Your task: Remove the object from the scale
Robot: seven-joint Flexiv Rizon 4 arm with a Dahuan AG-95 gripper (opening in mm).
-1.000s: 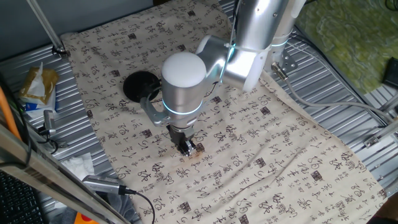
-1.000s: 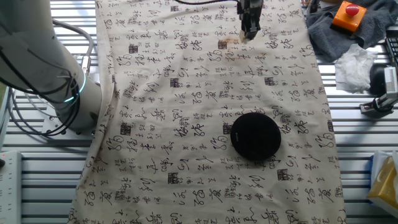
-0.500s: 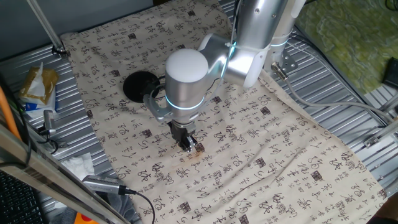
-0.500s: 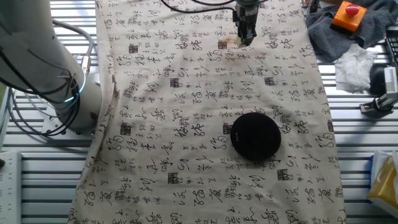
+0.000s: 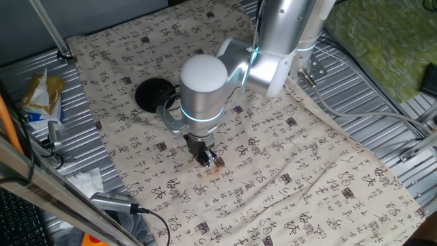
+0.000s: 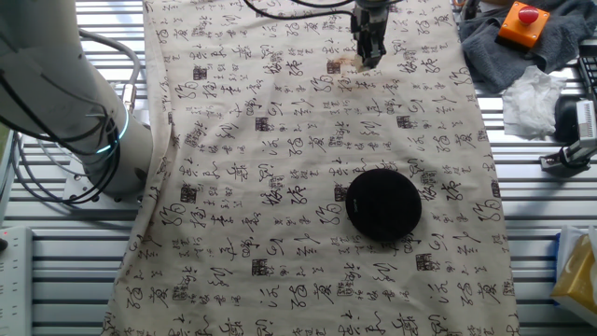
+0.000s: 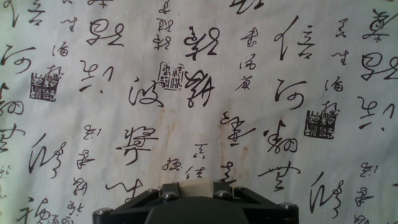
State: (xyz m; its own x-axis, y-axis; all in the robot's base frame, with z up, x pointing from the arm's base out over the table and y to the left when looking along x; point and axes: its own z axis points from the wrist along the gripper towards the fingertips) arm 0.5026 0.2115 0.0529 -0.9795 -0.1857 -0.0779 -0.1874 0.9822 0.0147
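Pincer (image 5: 207,160) low over the cloth (image 5: 287,171) toward the worktop's near edge; we see 2 fingers clenched on the cube (image 5: 219,162), just above the fabric. The scale (image 5: 153,93) lies well apart toward the left edge, top bare.

Other fixed view: pincer (image 6: 368,58) at the far edge, the scale (image 6: 383,203) near mid-cloth; cube not made out.

Hand view: pale cube (image 7: 198,189) clamped between the fingers at the bottom edge, printed cloth (image 7: 186,87) beyond.
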